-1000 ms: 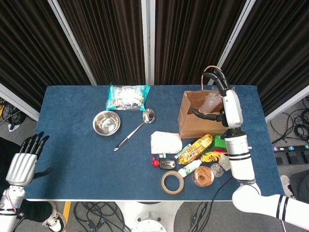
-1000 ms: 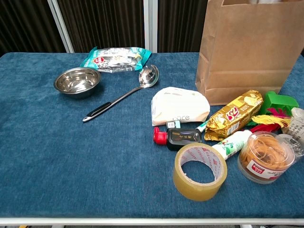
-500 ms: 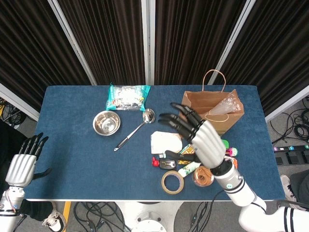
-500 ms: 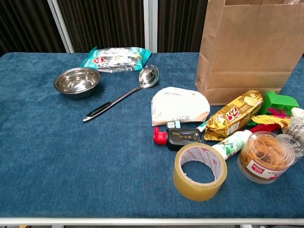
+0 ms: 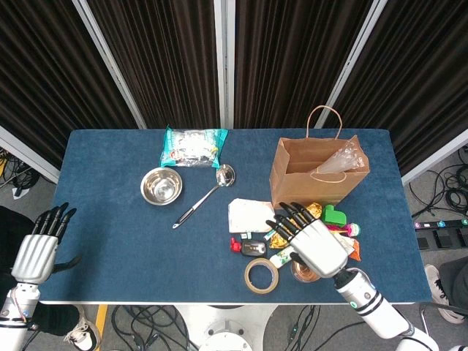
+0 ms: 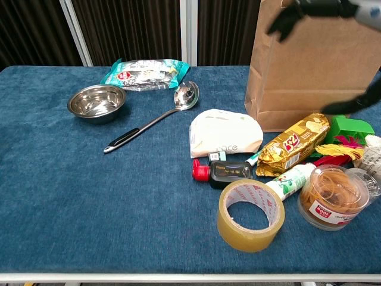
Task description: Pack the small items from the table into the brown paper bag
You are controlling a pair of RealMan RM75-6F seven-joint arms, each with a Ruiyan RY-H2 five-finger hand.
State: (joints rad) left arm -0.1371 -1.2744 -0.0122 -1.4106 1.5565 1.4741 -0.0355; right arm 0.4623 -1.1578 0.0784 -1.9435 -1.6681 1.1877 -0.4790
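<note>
The brown paper bag (image 5: 314,174) (image 6: 315,71) stands upright at the back right, with a clear plastic item (image 5: 344,159) inside its mouth. In front of it lies a cluster of small things: a white pouch (image 5: 251,215) (image 6: 225,132), a gold snack packet (image 6: 293,144), a black bottle with a red cap (image 5: 248,247) (image 6: 223,171), a tape roll (image 5: 261,276) (image 6: 250,214), a white tube (image 6: 289,180), a tub of rubber bands (image 6: 333,196) and a green piece (image 5: 335,214) (image 6: 348,128). My right hand (image 5: 311,241) hovers over this cluster, fingers (image 6: 306,9) spread, holding nothing. My left hand (image 5: 40,247) hangs open off the table's left edge.
A steel bowl (image 5: 161,186) (image 6: 96,101), a ladle (image 5: 205,195) (image 6: 152,125) and a teal packet (image 5: 194,146) (image 6: 146,72) lie at the back left of the blue table (image 5: 117,241). The right hand hides part of the item cluster in the head view.
My right hand left the clear plastic item in the bag, pulled away from its mouth and came down over the item cluster near the front edge. The left hand barely shifted.
</note>
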